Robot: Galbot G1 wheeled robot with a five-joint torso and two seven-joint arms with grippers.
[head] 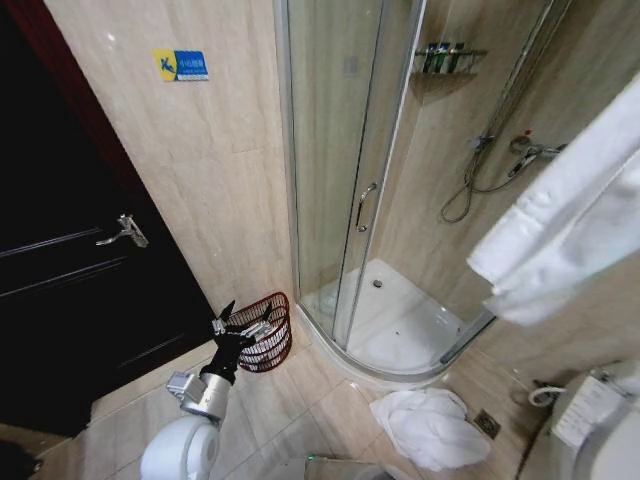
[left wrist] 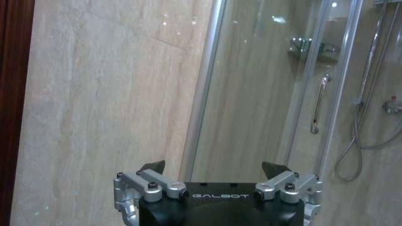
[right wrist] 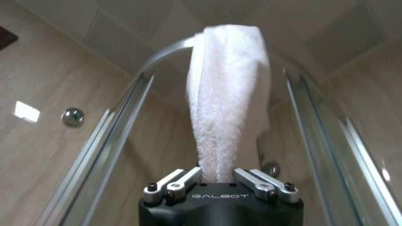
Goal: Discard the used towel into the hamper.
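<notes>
A white towel (right wrist: 226, 94) stretches away from my right gripper (right wrist: 217, 175), which is shut on its lower end. In the head view this towel (head: 565, 220) hangs large at the right edge, high above the floor. The hamper (head: 268, 332), a small round dark red-brown wire basket, stands on the floor against the beige wall next to the shower door. My left gripper (head: 247, 318) hovers just in front of the hamper's rim. In its wrist view the left gripper (left wrist: 213, 167) is open with nothing between its fingers.
A crumpled white towel (head: 432, 428) lies on the tiled floor by the shower step. The curved glass shower enclosure (head: 350, 180) stands behind it. A dark door (head: 70, 260) is on the left, and a toilet (head: 590, 430) at the lower right.
</notes>
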